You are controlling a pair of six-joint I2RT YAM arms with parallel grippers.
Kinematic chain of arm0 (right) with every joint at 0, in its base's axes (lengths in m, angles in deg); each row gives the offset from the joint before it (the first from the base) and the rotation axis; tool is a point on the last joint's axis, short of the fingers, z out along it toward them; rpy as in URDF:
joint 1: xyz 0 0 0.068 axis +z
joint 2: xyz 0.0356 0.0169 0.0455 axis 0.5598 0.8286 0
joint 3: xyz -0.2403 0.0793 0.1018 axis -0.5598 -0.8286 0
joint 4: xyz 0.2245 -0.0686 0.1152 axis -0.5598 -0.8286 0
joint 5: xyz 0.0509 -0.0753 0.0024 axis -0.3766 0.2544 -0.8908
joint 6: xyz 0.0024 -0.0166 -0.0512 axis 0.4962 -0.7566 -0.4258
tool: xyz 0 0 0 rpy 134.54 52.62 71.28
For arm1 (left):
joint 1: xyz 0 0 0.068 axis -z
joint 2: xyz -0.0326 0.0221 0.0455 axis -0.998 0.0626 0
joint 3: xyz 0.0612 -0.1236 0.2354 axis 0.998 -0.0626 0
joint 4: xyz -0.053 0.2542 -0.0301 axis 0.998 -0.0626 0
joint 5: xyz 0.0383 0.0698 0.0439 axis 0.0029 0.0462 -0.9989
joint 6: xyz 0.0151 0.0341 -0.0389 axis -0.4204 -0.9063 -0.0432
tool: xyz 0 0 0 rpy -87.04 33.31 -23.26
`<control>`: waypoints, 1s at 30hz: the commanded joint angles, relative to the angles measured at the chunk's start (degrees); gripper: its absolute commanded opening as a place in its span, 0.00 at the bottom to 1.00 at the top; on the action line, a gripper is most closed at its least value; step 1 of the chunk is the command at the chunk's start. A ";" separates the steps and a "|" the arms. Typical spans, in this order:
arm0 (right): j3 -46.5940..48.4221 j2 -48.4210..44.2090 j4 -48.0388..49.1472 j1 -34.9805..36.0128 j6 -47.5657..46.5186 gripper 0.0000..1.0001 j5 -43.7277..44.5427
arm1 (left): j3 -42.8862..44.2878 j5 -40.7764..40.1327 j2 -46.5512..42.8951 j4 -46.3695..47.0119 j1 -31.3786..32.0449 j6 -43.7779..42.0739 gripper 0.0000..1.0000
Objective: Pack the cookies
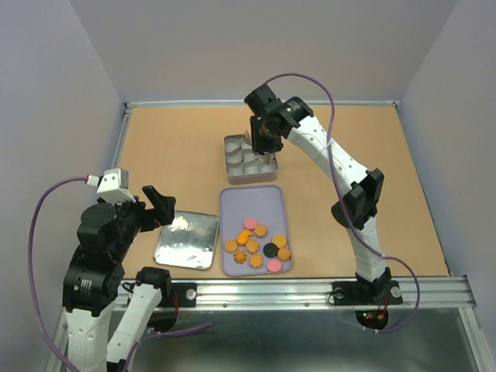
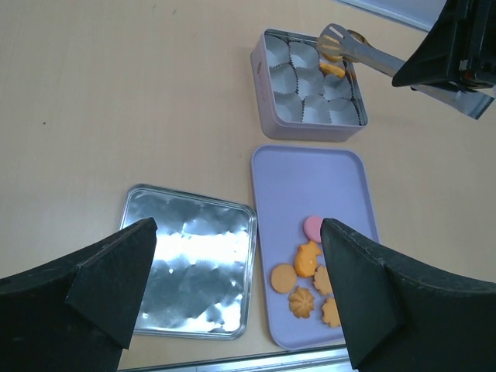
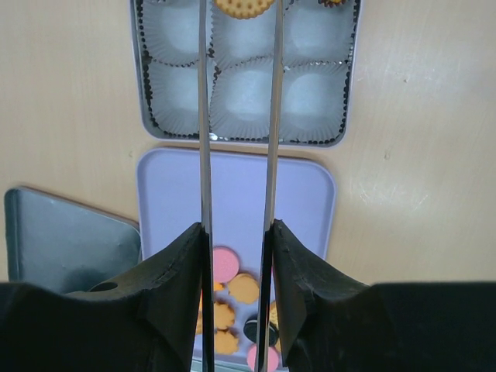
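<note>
Your right gripper [image 3: 238, 229] is closed narrow on the tongs [image 2: 364, 56], which seem to carry one cookie [image 3: 244, 6] over the tin [image 1: 232, 147]. One cup there is filled. About a dozen cookies [image 1: 257, 242] remain on the tray [image 1: 252, 201] beside the tin. The left gripper [image 2: 236, 229] stands wide and empty.

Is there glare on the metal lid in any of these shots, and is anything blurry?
Top external: one small bright patch on the lid, no obvious blur. Left wrist: a broad white glare band across it; the left gripper is dark, with little detail. Right wrist: the lid shows dull grey, no glare; the tongs shine as thin streaks.
</note>
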 commanded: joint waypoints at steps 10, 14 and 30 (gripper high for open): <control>6.42 5.89 8.52 -1.86 -0.38 0.38 -1.91 | -0.02 2.86 -0.25 1.43 0.43 -1.94 0.99; 6.16 6.94 9.05 -2.13 0.15 0.39 -0.58 | -0.02 3.04 -0.16 1.43 0.43 -2.11 0.99; 3.79 6.42 10.11 -2.65 0.59 0.57 0.03 | -0.73 3.74 0.37 2.40 0.52 -2.46 0.99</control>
